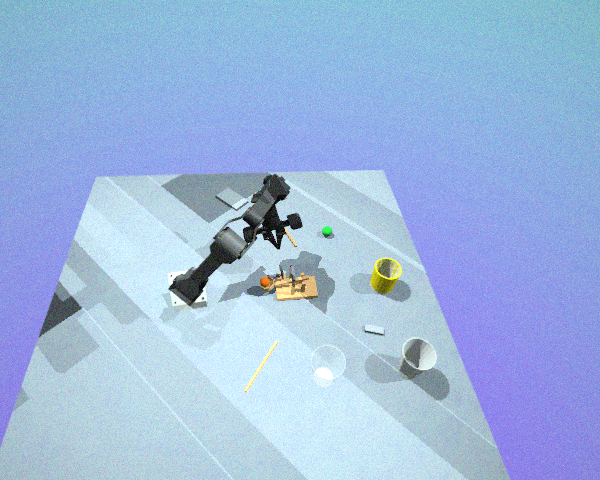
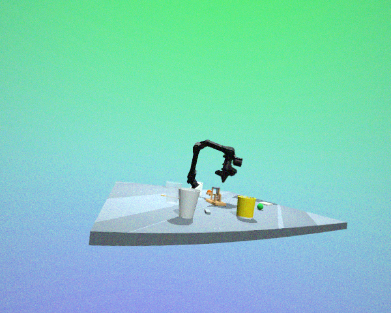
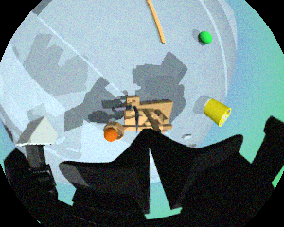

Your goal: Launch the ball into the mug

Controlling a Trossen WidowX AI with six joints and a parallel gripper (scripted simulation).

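An orange ball [image 1: 264,282] [image 2: 208,192] [image 3: 111,134] sits in the cup at the end of the arm of the wooden catapult [image 1: 296,295] [image 2: 219,203] [image 3: 163,108]. The cup end faces the robot's base. The yellow mug [image 1: 382,281] [image 2: 246,207] [image 3: 216,112] stands upright on the far side of the catapult from the base, in the top view to the right and slightly higher. My gripper [image 1: 277,246] [image 2: 223,180] [image 3: 146,131] is shut with nothing between the fingertips. It hangs in the air above the catapult's area, pointing down and touching nothing.
A green ball [image 1: 326,230] [image 2: 260,206] [image 3: 205,37] lies beyond the catapult. A white cup [image 1: 413,356] [image 2: 188,203], a clear cup [image 1: 323,377] [image 2: 173,192], a small grey block [image 1: 374,329] [image 2: 207,211], a thin stick [image 1: 261,365] and a flat tile [image 1: 228,196] lie around.
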